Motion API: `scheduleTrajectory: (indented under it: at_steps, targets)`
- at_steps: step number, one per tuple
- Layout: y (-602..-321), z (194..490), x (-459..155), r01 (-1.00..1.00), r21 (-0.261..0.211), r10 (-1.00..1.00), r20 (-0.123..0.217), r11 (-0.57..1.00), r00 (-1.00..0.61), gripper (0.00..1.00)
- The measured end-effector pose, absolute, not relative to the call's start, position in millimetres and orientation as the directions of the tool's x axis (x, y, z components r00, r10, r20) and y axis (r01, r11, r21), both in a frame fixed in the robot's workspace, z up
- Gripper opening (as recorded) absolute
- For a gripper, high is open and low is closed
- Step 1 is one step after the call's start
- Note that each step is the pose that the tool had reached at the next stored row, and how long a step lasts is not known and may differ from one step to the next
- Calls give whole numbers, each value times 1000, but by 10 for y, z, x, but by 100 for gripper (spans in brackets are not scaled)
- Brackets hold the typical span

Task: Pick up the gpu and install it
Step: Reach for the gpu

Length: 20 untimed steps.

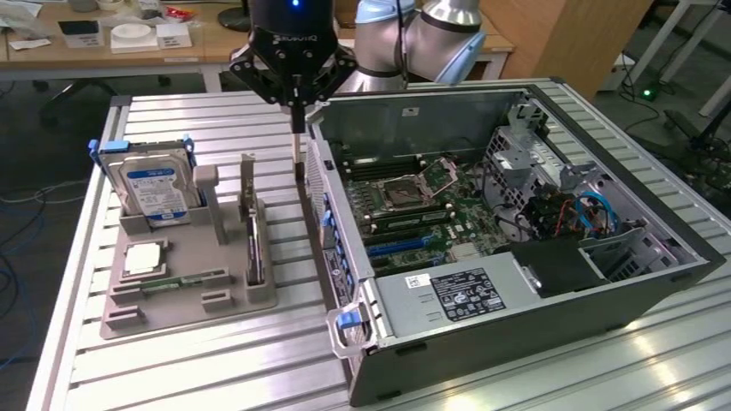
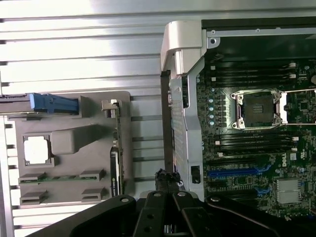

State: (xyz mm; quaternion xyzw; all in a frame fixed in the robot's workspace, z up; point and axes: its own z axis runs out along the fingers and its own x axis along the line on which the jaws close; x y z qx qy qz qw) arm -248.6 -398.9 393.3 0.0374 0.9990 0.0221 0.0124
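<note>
The gpu (image 1: 252,235) stands on edge in a slot of the grey holder tray (image 1: 234,301), its silver bracket pointing up. The wrist view sees the gpu (image 2: 116,158) edge-on as a thin dark strip. My gripper (image 1: 297,116) hangs above the table between the tray and the open computer case (image 1: 342,257), to the exterior view's right of the gpu and apart from it. Its fingers are shut together with nothing between them. In the wrist view the gripper (image 2: 167,178) sits right by the case's side wall.
The tray also carries a hard drive (image 1: 154,193) with a blue-white label, a processor chip (image 1: 143,257) and a memory stick (image 1: 177,281). Inside the case lie the motherboard (image 1: 423,205) with blue card slots (image 2: 232,173), a power supply (image 1: 457,295) and cables (image 1: 583,214).
</note>
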Motion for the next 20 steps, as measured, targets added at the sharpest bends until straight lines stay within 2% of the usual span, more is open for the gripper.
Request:
scheduleTrajectory:
  at_steps: [20]
  targets:
    - [-3989, 3933, -2678, 74, 45, 75, -21, 996, -997, 10]
